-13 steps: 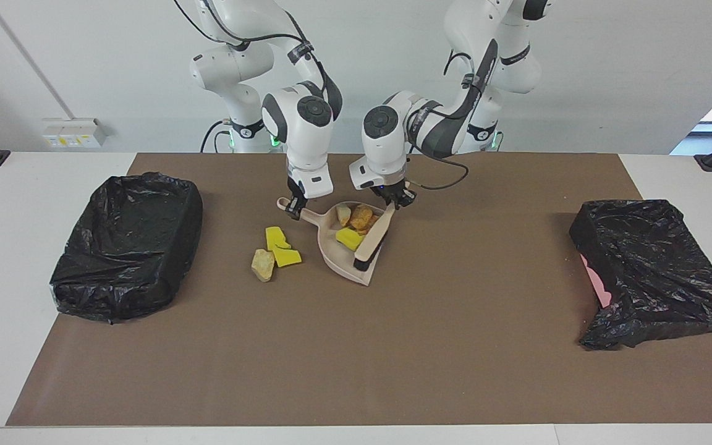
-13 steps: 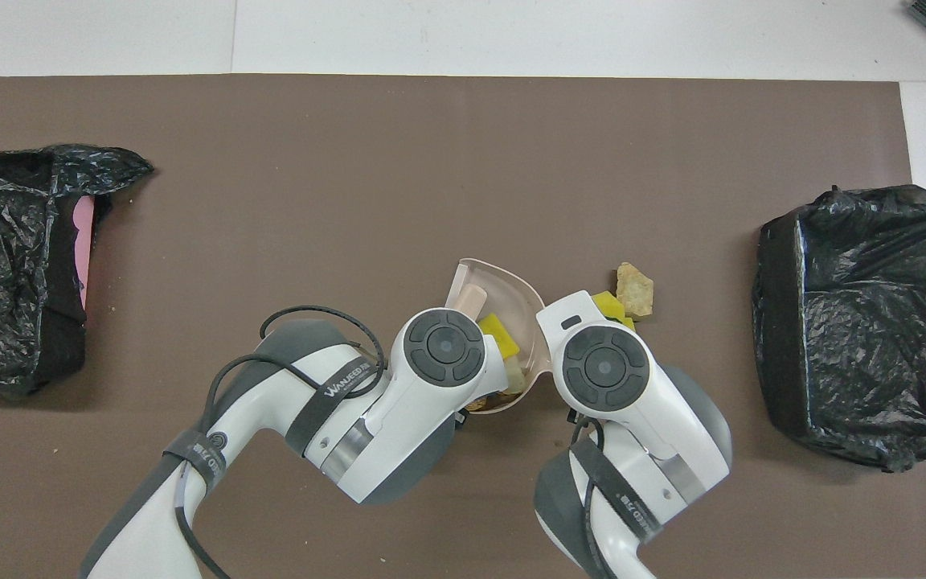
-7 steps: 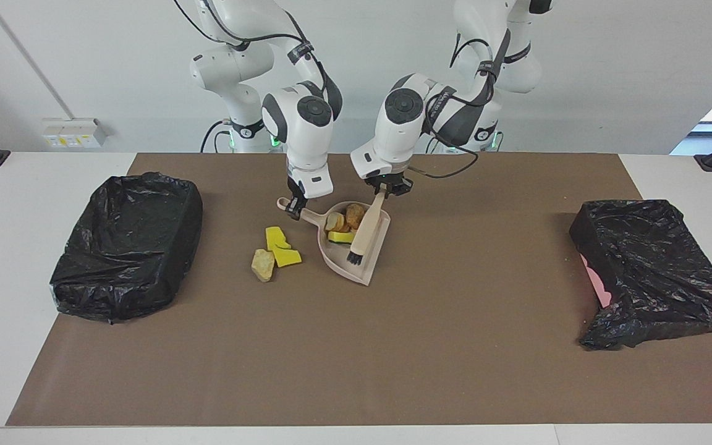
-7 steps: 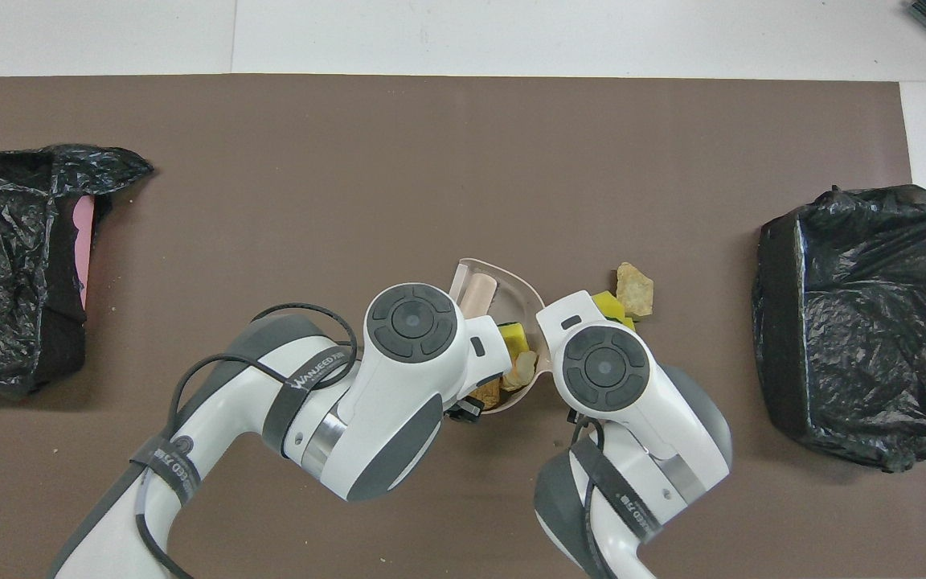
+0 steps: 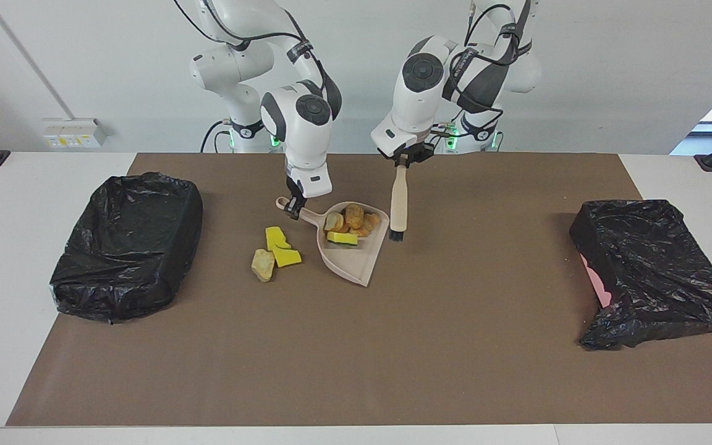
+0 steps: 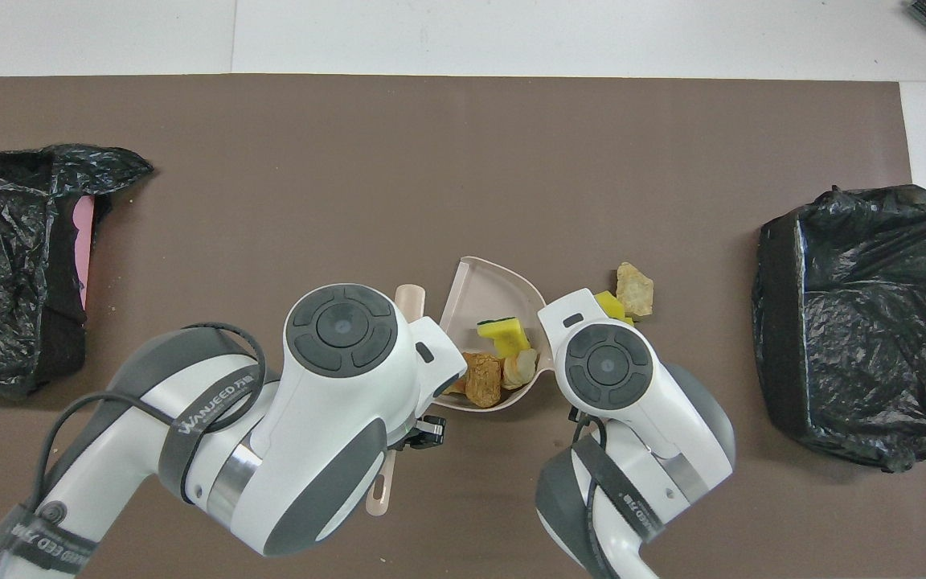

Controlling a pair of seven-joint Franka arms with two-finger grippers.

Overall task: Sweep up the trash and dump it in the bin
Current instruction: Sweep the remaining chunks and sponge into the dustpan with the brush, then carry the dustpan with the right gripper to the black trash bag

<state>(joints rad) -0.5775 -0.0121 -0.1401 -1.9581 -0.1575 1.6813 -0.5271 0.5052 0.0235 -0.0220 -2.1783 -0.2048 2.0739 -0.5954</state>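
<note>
Three scraps [image 5: 275,250] outside dustpan [image 5: 348,250]; left pincer [image 5: 402,159] clenched on brush [image 5: 398,207], right pincer [image 5: 295,207] on pan handle; dumping now prob. strands them.

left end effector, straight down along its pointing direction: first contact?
Probably the mat just beside the dustpan. The left end effector points down, shut on the brush, which hangs bristles-down by the pan's edge toward the left arm's end. Depth is unclear; the bristles might clip that rim instead.
</note>
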